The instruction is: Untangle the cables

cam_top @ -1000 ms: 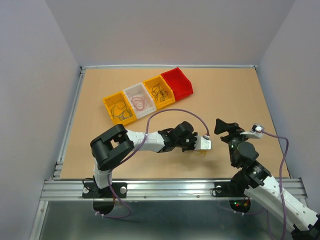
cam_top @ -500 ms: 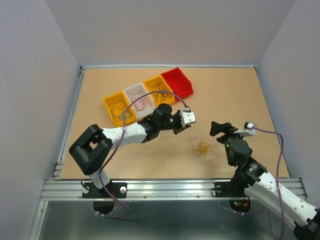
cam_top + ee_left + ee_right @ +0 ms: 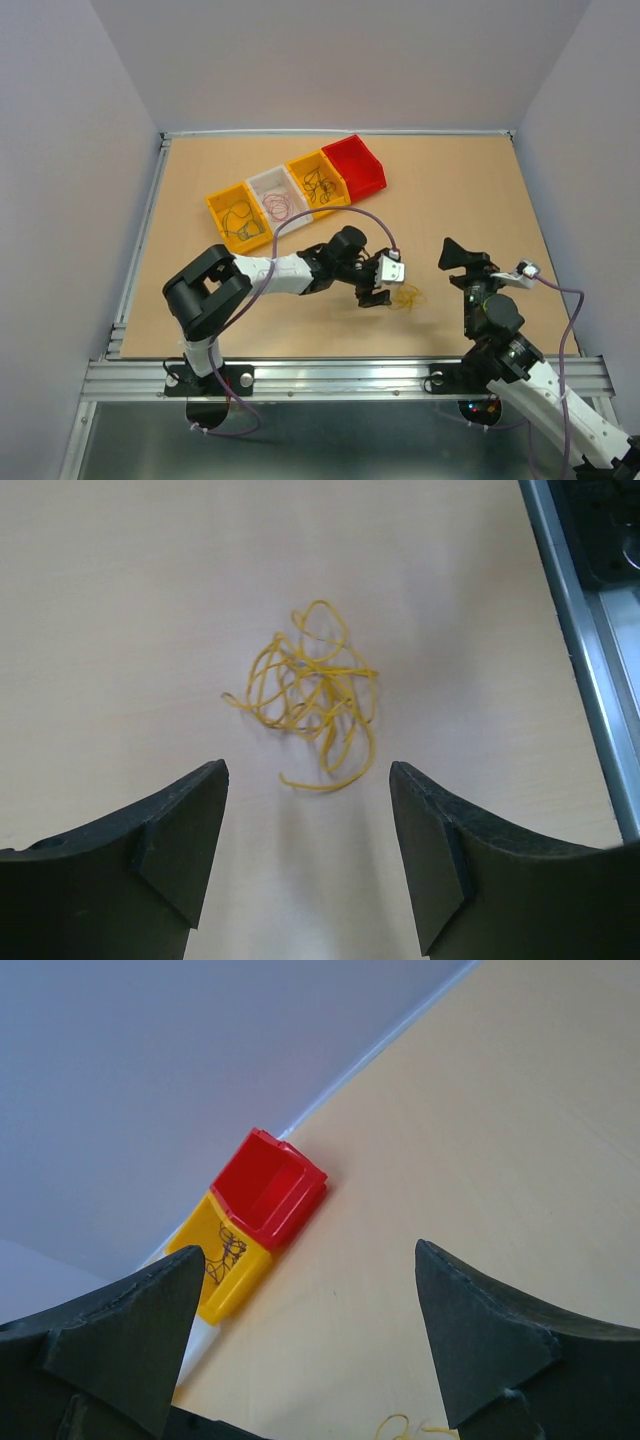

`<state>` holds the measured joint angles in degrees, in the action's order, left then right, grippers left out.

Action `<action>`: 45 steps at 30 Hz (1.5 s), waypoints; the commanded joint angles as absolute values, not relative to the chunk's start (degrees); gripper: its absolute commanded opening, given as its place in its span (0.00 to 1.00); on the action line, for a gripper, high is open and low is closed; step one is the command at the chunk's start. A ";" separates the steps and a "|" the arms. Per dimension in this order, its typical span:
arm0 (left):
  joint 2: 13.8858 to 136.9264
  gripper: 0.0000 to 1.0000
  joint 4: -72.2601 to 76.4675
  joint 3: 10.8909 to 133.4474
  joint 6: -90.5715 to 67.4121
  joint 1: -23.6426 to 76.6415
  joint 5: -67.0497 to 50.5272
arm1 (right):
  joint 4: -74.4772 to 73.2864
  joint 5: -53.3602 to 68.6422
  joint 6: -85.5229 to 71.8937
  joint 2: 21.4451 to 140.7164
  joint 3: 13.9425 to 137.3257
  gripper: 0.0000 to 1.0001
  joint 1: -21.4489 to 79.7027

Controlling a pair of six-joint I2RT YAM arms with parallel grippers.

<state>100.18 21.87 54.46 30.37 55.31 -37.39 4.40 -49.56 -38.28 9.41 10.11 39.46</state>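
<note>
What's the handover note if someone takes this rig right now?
Left claw: open, holding nothing, poised at the yellow clump, one finger on each side just short of it.
Right claw: open, empty, to the right of the clump and aimed toward the bins.
Cables: the yellow clump lies tangled on the table. The yellow bins hold dark wires, the white bin holds pink wires, and the red bin shows none.
Done: three bins filled.
Left: probably grip the yellow clump and tease it apart.

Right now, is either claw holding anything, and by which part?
Nothing held: left claw open, just short of the yellow cables, not touching; right claw open, empty.
</note>
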 commanded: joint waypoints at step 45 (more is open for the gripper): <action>105.29 0.76 17.23 64.85 27.16 58.88 -36.57 | 6.77 -47.28 -35.51 4.13 7.82 0.93 39.73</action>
